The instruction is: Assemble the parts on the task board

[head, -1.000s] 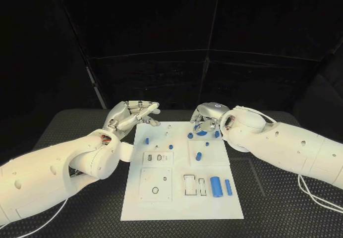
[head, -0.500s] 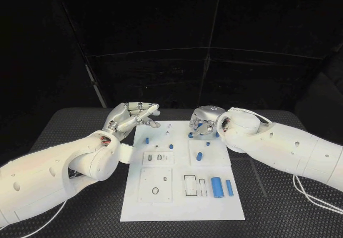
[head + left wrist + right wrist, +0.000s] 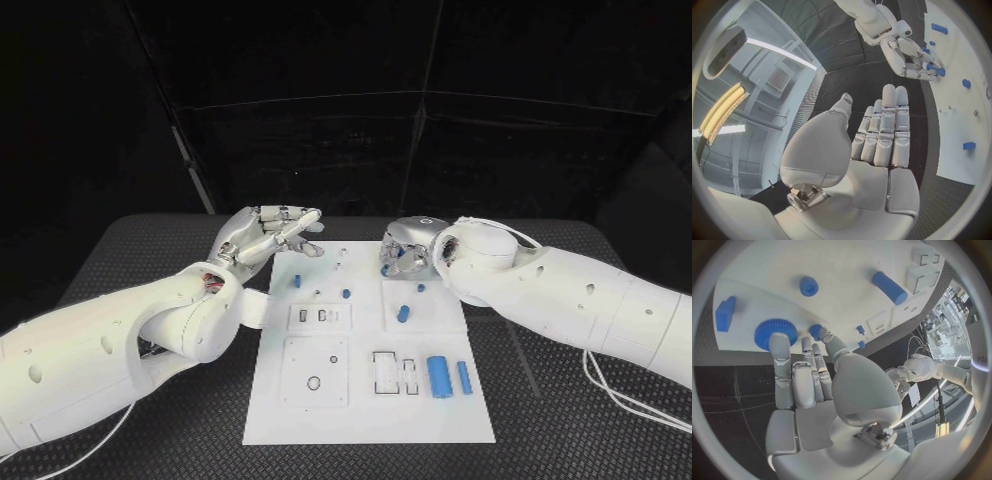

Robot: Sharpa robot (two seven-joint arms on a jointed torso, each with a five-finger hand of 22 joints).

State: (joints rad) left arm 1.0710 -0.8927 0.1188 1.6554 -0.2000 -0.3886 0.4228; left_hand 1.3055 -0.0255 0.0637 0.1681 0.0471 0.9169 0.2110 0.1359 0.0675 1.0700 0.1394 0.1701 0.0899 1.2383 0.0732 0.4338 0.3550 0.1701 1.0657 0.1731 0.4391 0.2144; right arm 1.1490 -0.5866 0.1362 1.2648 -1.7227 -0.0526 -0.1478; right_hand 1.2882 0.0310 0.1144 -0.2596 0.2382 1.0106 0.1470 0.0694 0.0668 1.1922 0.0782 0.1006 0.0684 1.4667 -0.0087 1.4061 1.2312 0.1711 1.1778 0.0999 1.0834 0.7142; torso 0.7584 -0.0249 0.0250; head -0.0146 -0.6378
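The right robot hand (image 3: 405,256) hovers low over the far right part of the white task board (image 3: 368,415), its fingers (image 3: 779,355) extended and apart, one fingertip at the rim of a blue gear (image 3: 772,331) lying on the board. The left robot hand (image 3: 270,232) is raised above the board's far left corner, fingers straight and side by side, holding nothing. Near the board's front edge lie two blue cylinders (image 3: 437,376) side by side.

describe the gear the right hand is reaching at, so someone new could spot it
Start at the white task board mid-table and go to its far right corner, under the right hand. The blue gear lies flat there at the fingertips. It is the larger of two toothed discs; its neighbours are a rectangular block and a smooth round cap.
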